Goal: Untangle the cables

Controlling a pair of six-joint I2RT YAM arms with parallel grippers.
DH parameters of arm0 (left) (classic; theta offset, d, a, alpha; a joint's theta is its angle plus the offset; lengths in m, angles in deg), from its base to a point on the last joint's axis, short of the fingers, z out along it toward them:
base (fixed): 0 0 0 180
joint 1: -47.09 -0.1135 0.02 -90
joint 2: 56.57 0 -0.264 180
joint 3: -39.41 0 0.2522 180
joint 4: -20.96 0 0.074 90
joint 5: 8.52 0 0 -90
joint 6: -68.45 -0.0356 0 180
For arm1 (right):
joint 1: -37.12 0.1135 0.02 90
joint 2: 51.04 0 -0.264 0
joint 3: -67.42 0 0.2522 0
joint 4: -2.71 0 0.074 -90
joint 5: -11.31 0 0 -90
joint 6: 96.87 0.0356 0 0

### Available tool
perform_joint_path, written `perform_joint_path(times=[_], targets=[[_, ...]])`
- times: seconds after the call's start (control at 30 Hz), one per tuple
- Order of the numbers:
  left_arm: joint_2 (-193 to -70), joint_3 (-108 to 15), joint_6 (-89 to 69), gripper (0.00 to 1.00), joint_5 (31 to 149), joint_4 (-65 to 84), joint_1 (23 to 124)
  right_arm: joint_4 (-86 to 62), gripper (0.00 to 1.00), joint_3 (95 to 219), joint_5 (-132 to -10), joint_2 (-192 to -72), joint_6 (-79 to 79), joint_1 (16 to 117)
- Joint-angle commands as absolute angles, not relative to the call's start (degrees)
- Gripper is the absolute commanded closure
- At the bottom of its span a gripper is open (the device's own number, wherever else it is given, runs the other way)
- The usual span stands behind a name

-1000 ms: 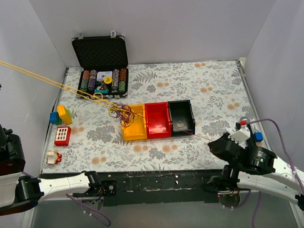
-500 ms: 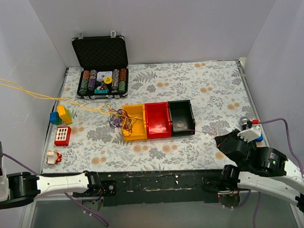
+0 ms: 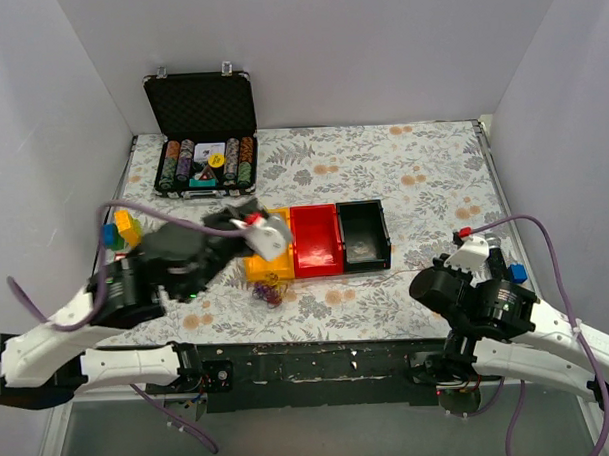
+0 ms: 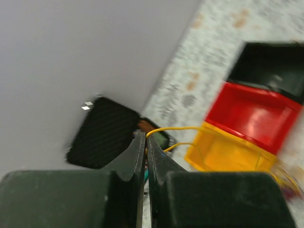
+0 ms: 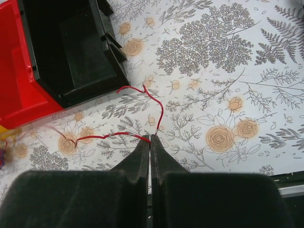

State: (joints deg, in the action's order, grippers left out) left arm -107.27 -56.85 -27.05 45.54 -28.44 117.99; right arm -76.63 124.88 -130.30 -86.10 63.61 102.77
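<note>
A table (image 3: 403,175) under a flowered cloth fills the overhead view. An open black case (image 3: 200,107) of chips stands at its far left. A yellow bin (image 3: 261,268), a red bin (image 3: 317,243) and a black bin (image 3: 363,236) sit touching in a row near the middle.

The left arm reaches across the table and partly covers the yellow bin. The right arm sits low at the near right corner.

The cables are mostly bunched in a small knot (image 3: 270,289) of purple and yellow loops. It lies on the cloth just in front of the yellow bin.

The overhead view alone shows that knot clearly. In the right wrist view it is only a blur at the left edge.

That wrist view shows the right gripper (image 5: 150,138) clenched on a thin red wire (image 5: 123,133). The wire curls over the cloth in front of the black bin.

The left wrist view is blurred. It shows the left gripper (image 4: 146,140) pinched tight on a yellow wire (image 4: 175,128) that arcs toward the yellow bin.
</note>
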Motion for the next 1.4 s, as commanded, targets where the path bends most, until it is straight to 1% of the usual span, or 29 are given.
perform_joint_path(times=[0.0, 0.13, 0.17, 0.23, 0.37, 0.47, 0.5, 0.6, 0.67, 0.7, 0.87, 1.03, 1.23, 1.37], targets=[[-106.49, -49.87, -16.98, 1.00, 59.32, -38.60, 118.02, -79.51, 0.99, 125.91, -131.16, -85.67, 64.05, 102.60], [-104.21, -43.62, -15.93, 1.00, 62.85, -34.99, 118.02, -78.99, 0.99, 125.47, -129.05, -85.92, 60.91, 102.60], [-103.68, -43.00, -15.84, 1.00, 62.76, -34.64, 118.02, -76.55, 0.98, 125.39, -127.66, -86.62, 57.76, 102.60], [-102.54, -42.20, -16.10, 1.00, 62.41, -34.46, 118.02, -73.99, 0.80, 126.26, -125.45, -88.55, 53.96, 102.60], [-99.73, -42.11, -15.58, 1.00, 60.13, -34.81, 118.02, -68.54, 0.54, 129.60, -121.67, -94.09, 42.64, 102.60], [-96.84, -40.98, -14.96, 1.00, 58.54, -37.17, 118.02, -63.01, 0.43, 131.09, -118.25, -96.73, 32.88, 102.60], [-95.78, -40.27, -14.96, 1.00, 58.45, -37.97, 117.85, -59.16, 0.41, 131.01, -115.80, -96.91, 29.38, 102.60], [-93.58, -38.43, -15.22, 1.00, 58.63, -40.08, 117.85, -41.26, 0.39, 125.84, -105.01, -95.51, 18.04, 102.68], [-92.43, -37.46, -15.57, 1.00, 58.63, -41.40, 117.85, -30.88, 0.37, 121.63, -98.67, -96.55, 13.98, 102.60], [-91.91, -36.85, -15.92, 1.00, 58.54, -41.92, 117.85, -25.43, 0.36, 119.69, -96.72, -97.95, 12.83, 102.60], [-87.69, -33.16, -16.63, 1.00, 56.87, -44.12, 117.85, -9.50, 0.35, 114.32, -89.68, -109.02, 7.29, 102.42], [-84.08, -29.99, -16.72, 1.00, 55.64, -44.83, 117.85, 1.42, 0.35, 111.94, -84.15, -115.97, 2.98, 100.41], [-81.97, -28.06, -16.28, 1.00, 53.98, -44.65, 117.76, 8.72, 0.35, 111.15, -79.13, -121.51, 1.22, 95.75], [-80.22, -26.56, -15.93, 1.00, 52.22, -45.09, 117.85, 11.80, 0.36, 111.50, -75.00, -125.82, 1.56, 94.86]])
